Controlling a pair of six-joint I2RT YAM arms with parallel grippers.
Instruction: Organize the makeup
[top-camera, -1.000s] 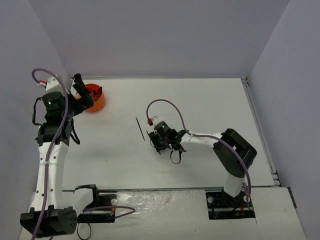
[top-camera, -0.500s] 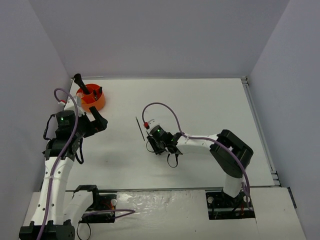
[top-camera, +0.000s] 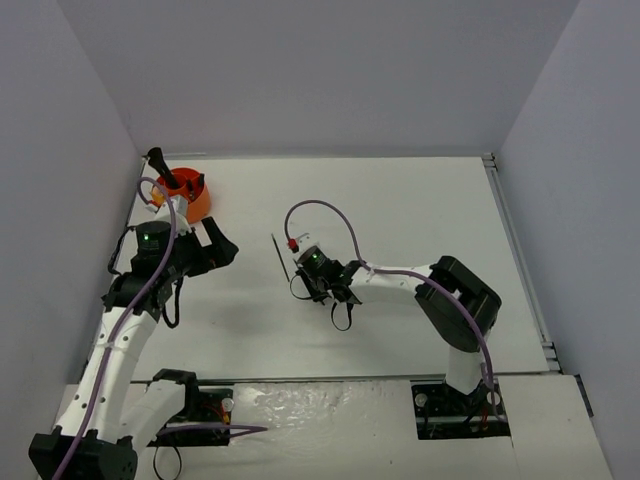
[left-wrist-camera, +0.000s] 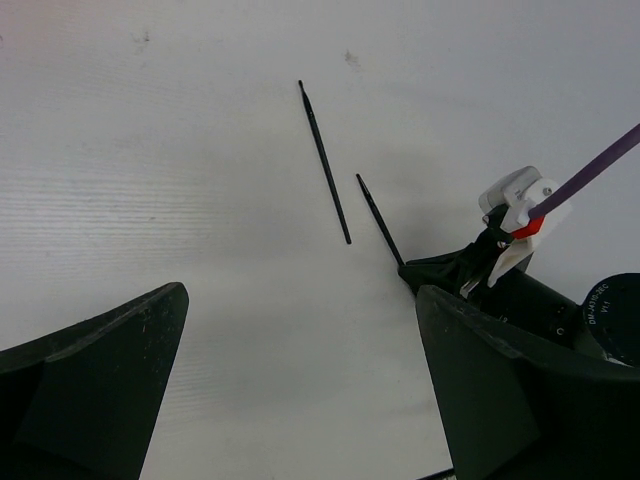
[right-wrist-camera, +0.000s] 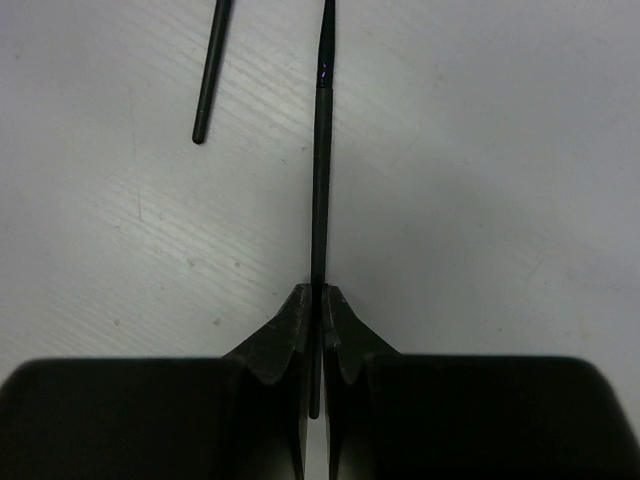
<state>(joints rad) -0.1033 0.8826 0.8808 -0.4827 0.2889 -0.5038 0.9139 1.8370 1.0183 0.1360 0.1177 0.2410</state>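
My right gripper (right-wrist-camera: 316, 295) is shut on a thin black pencil (right-wrist-camera: 320, 170), low at the table near the middle (top-camera: 300, 283). A second thin black pencil (right-wrist-camera: 212, 70) lies loose on the table just to its left (top-camera: 280, 257). Both pencils show in the left wrist view, the loose one (left-wrist-camera: 325, 160) and the held one (left-wrist-camera: 380, 220). My left gripper (left-wrist-camera: 300, 400) is wide open and empty above the table, left of the pencils (top-camera: 215, 250). A black brush (top-camera: 160, 165) stands in the orange holder (top-camera: 197, 205).
The orange round holder stands at the far left back, behind my left arm. Grey walls close in the table on the left, back and right. A purple cable (top-camera: 320, 205) loops above the right wrist.
My left gripper has drawn back from the orange holder and moved toward the pencils; the brush stays in the holder. My right gripper has closed on the pencil.
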